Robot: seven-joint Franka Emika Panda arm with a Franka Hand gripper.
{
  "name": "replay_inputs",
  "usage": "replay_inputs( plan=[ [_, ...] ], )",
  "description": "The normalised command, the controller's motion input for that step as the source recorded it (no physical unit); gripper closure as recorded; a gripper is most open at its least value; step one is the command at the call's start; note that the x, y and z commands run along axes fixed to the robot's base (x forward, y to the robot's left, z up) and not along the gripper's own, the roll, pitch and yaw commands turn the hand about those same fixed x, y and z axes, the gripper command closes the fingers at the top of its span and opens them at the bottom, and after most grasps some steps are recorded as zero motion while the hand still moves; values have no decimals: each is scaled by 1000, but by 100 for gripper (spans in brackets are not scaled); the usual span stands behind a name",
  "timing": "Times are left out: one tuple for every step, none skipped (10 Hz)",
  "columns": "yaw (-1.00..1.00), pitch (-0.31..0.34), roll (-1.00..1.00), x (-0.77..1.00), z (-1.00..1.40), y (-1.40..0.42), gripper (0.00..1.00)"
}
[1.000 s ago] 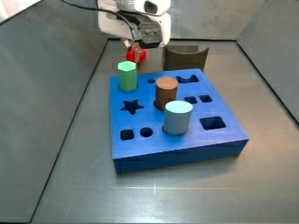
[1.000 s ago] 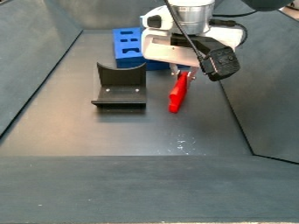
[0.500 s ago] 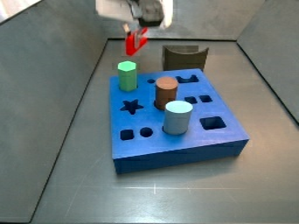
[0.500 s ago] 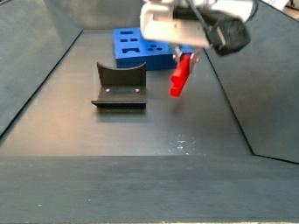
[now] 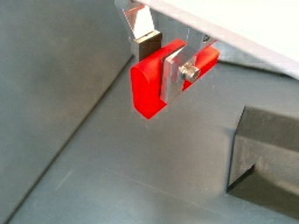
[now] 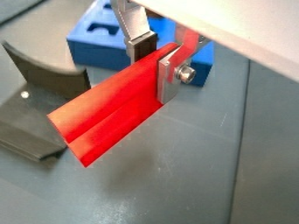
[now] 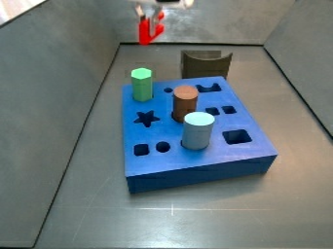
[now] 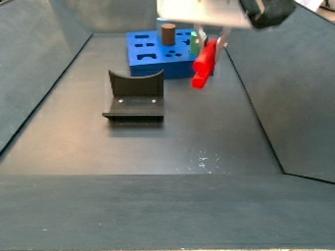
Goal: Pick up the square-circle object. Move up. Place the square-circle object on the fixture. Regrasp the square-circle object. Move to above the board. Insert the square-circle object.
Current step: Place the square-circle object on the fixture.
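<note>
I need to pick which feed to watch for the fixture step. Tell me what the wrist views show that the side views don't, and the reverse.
Only the wrist views show the grasp up close: the gripper, its silver fingers shut on the square-circle object, which hangs clear of the floor.

Only the side views show the whole board with the green peg, brown cylinder and pale cylinder standing in it.

Both show the held red piece and the fixture, empty, with the gripper not yet above it.

Gripper [image 5: 167, 63] raised, clamped, fingers down
</note>
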Motion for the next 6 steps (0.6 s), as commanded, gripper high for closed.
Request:
replay_inputs(
  plan=[
    [-2, 35, 18, -9, 936, 11, 100],
    [-4, 45, 21, -6, 766, 12, 100],
    [-6, 59, 27, 4, 536, 14, 100],
    [-7, 68, 29, 7, 420, 14, 100],
    [-7, 83, 32, 13, 191, 15, 100],
    [1000, 73, -120, 1000, -181, -58, 100]
  ],
)
